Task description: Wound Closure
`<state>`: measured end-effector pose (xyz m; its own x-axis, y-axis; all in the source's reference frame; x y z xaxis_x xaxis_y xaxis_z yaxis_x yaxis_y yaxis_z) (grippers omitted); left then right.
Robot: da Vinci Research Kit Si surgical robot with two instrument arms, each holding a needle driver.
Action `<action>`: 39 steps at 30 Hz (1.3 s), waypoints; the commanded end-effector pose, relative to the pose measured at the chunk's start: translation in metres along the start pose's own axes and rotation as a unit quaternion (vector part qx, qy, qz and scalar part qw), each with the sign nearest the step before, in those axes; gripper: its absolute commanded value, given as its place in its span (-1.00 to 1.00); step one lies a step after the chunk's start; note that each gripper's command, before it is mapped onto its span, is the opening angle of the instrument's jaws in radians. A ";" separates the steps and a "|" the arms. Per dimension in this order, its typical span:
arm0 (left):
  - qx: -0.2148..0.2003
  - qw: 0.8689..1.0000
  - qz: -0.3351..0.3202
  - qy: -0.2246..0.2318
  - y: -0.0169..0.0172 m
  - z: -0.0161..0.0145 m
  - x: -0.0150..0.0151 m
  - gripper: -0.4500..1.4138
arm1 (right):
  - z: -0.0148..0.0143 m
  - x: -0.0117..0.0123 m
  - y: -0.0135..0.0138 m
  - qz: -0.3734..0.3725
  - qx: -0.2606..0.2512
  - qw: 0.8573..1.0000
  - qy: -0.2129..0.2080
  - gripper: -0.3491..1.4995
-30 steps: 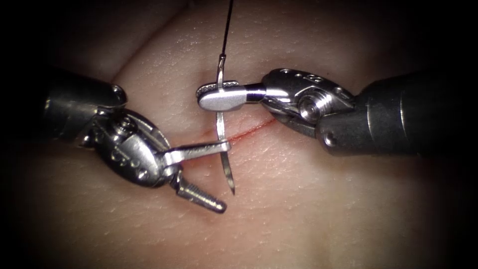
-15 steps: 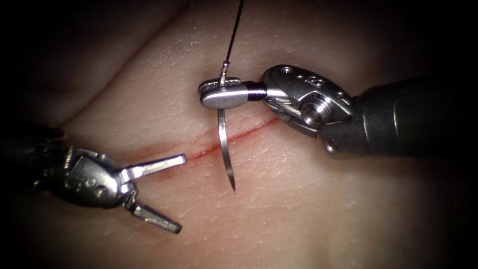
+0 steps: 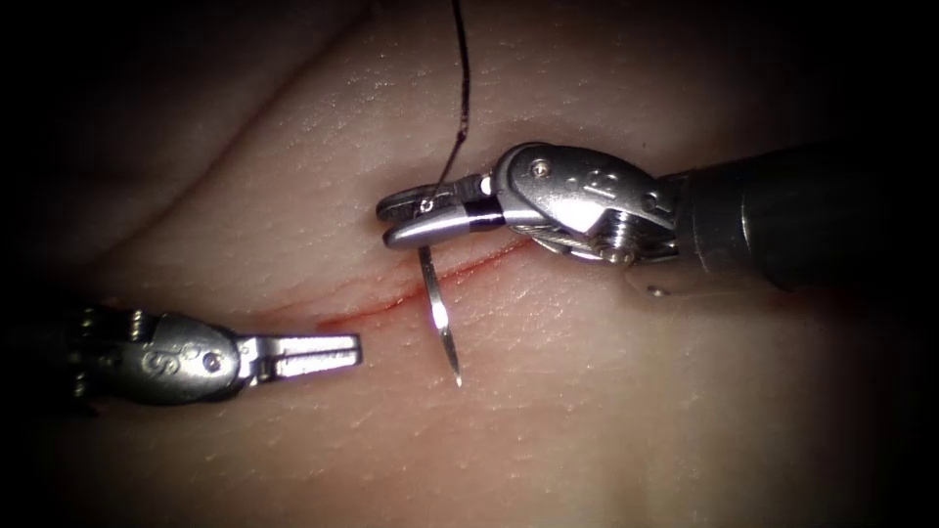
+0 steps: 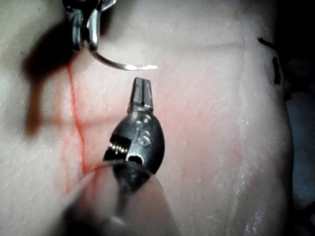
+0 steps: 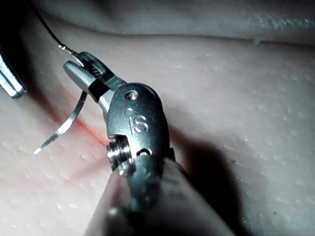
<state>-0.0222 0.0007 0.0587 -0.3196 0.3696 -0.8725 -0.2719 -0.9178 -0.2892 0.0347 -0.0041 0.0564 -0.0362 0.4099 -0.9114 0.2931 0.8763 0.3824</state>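
Note:
My right tool (image 3: 411, 220) is shut on the curved needle (image 3: 437, 313) close to its thread end. The needle hangs out of the tissue (image 3: 587, 411) and crosses the cut (image 3: 381, 293), with its point just over the skin on the near side. The dark thread (image 3: 462, 98) rises from the needle's tail and out of the picture. My left tool (image 3: 337, 352) lies low near the cut's left end, jaws shut on nothing, apart from the needle. In the left wrist view, its shut jaws (image 4: 141, 93) sit just short of the needle (image 4: 123, 65). The right wrist view has the right tool (image 5: 81, 69) gripping the needle (image 5: 61, 125).
Red fluid tints the cut's edges (image 3: 342, 311). A skin fold (image 3: 245, 137) runs across the far left of the tissue. Two short dark thread ends (image 4: 273, 64) lie at the tissue's edge in the left wrist view.
The left tool has drawn back leftward from the needle and shut its jaws. The right tool has dipped and rolled a little, keeping its hold; the thread now bows.

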 end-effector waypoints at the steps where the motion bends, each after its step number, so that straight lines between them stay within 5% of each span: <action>1: 0.006 1.000 -0.001 -0.005 0.0004 0.0007 -0.0008 -0.89 | 0.0008 -0.0008 0.0004 -0.012 0.000 1.000 0.003 -1.00; 8: 0.047 0.998 -0.005 -0.032 0.0007 0.0018 -0.0027 -1.00 | 0.0016 -0.0018 0.0017 -0.071 -0.011 0.997 0.002 -1.00; 24: 0.081 0.993 -0.005 -0.082 0.0020 0.0031 -0.0049 -1.00 | 0.0017 -0.0080 0.0062 -0.149 -0.070 0.986 -0.035 -1.00; 39: 0.070 0.991 -0.009 -0.110 0.0004 0.0052 -0.0083 -1.00 | 0.0028 -0.0096 0.0069 -0.187 -0.006 0.982 -0.015 -1.00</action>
<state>-0.0238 -0.0014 0.0675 -0.5045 0.4220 -0.7533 -0.3978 -0.8879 -0.2311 0.0389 -0.0026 0.0669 -0.1121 0.0479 -0.9925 0.2558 0.9666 0.0178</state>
